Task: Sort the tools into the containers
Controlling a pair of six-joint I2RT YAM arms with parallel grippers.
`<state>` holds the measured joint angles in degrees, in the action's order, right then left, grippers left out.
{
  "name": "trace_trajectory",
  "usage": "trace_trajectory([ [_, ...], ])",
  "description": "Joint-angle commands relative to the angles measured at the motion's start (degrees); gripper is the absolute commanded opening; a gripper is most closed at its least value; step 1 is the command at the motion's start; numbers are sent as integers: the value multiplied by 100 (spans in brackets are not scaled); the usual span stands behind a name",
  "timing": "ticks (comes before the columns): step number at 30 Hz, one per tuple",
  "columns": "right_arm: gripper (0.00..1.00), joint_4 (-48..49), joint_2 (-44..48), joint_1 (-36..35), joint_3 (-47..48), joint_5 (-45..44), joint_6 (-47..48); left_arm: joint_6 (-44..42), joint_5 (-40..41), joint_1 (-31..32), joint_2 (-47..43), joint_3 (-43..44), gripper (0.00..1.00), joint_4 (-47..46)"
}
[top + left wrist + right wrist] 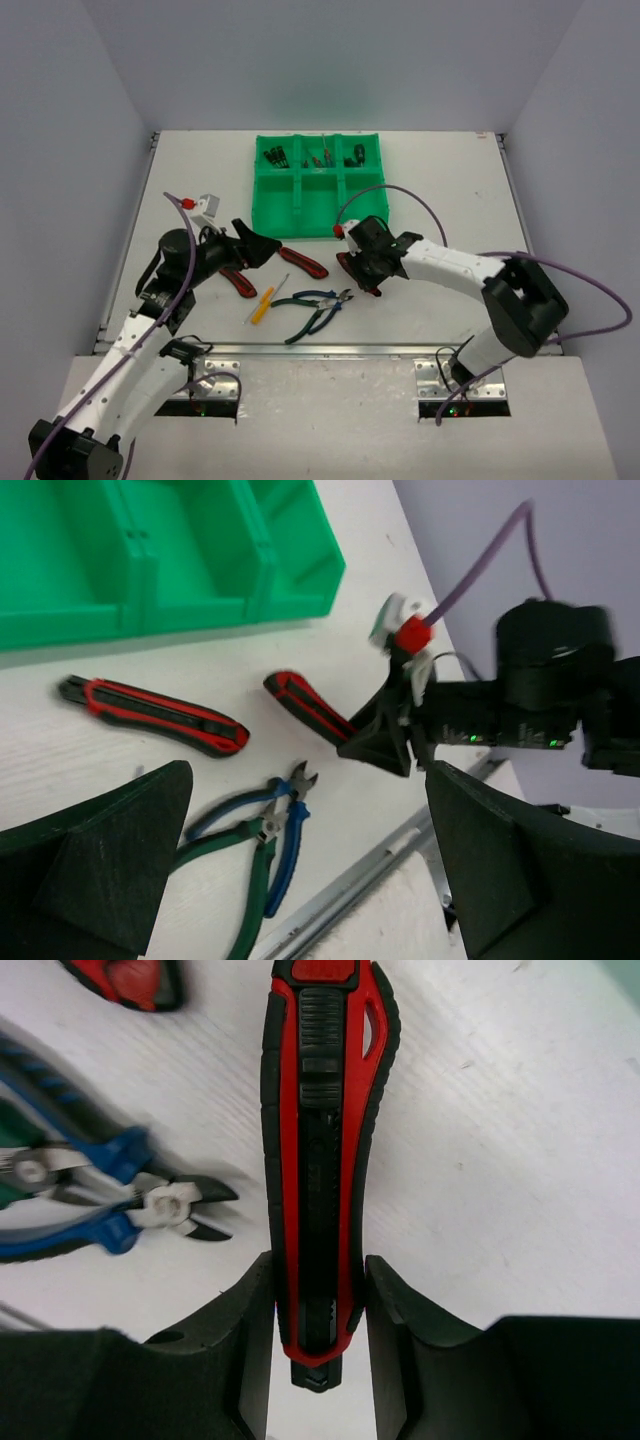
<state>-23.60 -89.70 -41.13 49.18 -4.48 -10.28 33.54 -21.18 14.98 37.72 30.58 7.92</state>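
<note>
Nearest the arm bases, two yellow screwdrivers lie on the table [450, 180]. Just right of them, the green pliers [310, 322] and blue pliers [318, 296] lie side by side with their heads close together.

A little farther on are three red-and-black knives. The left knife [237, 283] lies by the left arm [150, 330], partly hidden under it. The middle knife [303, 262] lies free on the table between the two grippers. The right knife [325, 1160] sits in the right gripper [320, 1270], which is clamped on it. Both fingers [235, 1360] press the sides of its handle near one end, and the rest of the handle sticks out ahead. I cannot tell whether this knife rests on the table or is just off it.

The left gripper [306, 780] hangs over the table near the left knife. Its fingers [110, 860] are spread wide and hold nothing.

Farthest off is the tray [290, 225], just beyond the knives and touching none of them. Its far row holds small tools: dark tools [275, 155] in the left compartment, thin screwdrivers [318, 157] in the middle one, and a dark piece [355, 155] in the right one. They are too small to name more exactly.
</note>
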Motion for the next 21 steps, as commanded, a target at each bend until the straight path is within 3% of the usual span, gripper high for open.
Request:
trace_trajectory([
  [1, 3, 566, 1414, -80, -189, 303, -303, 1461, -1256, 110, 349, -765, 100, -3002],
  [4, 0, 1701, 2279, -80, -836, 1690, -428, 1893, -1020, 665, 987, -885, 100, -4107],
  [6, 0, 2199, 2616, -80, -1072, 2278, -597, 1844, -751, 1028, 1338, -613, 100, -4243],
  [8, 0, 2544, 2845, -167, -1156, 2573, -730, 1780, -535, 1530, 1949, -218, 100, -4333],
  [12, 0, 2830, 3132, -194, -1230, 2732, -895, 1779, -115, 1801, 2419, 136, 97, -4316],
  [15, 0, 2854, 3257, -204, -1196, 2842, -940, 1766, 22, 1942, 2694, 329, 84, -4218],
  [18, 0, 2875, 3332, -207, -1174, 2709, -954, 1735, 35, 2147, 3051, 546, 61, -4131],
  [21, 0, 2900, 3414, -203, -1187, 2432, -992, 1703, 27, 2296, 3235, 634, 27, -4124],
])
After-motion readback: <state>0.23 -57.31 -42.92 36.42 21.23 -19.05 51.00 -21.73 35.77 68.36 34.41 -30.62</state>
